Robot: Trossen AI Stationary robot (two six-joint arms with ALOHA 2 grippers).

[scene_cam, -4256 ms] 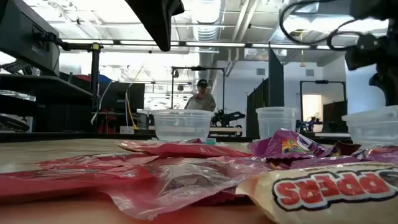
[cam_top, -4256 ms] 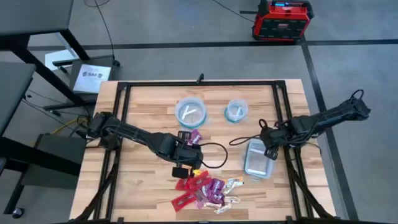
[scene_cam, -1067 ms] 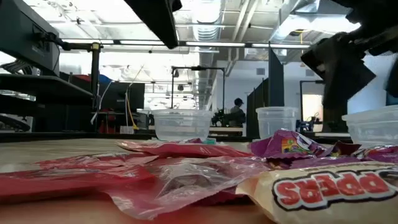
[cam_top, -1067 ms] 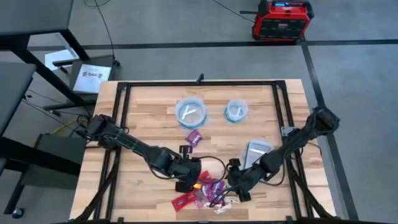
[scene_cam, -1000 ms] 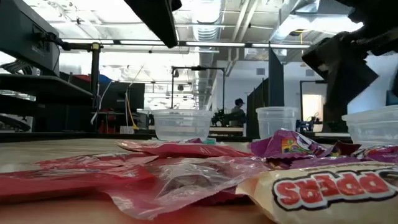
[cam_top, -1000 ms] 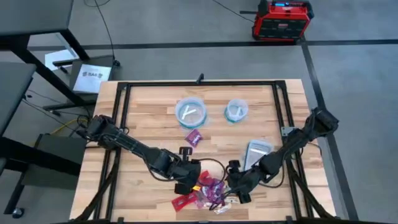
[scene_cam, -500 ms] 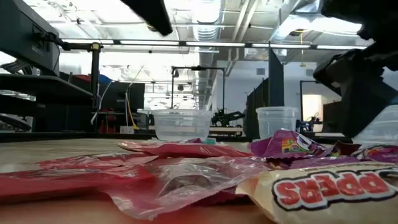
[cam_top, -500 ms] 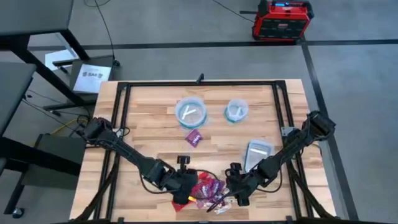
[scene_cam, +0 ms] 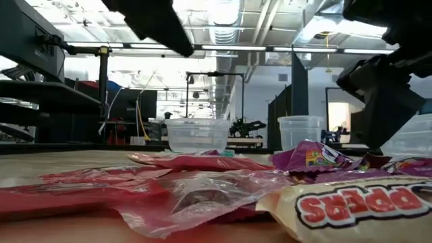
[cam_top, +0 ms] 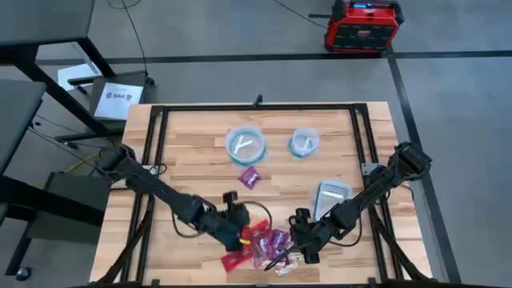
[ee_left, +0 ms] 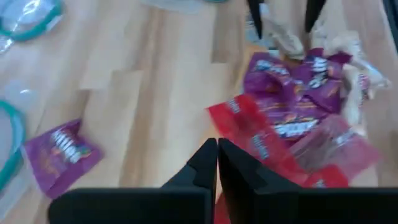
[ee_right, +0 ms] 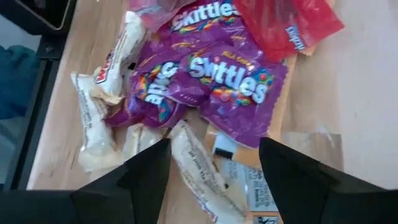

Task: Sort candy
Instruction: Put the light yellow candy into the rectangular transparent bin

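From above, the candy (cam_top: 268,244) lies heaped at the near edge of the surface (cam_top: 192,144). Left wrist view: the left claw (ee_left: 217,163) is closed over red packets. Right wrist view: the right claw (ee_right: 214,163) is open above purple packets, which lie crosswise to its fingers.

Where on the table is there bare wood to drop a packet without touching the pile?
Bare wood lies left of the larger bowl and the lone purple packet, and between that packet and the rectangular tub. The near edge is crowded: the candy pile sits between the left gripper and right gripper.
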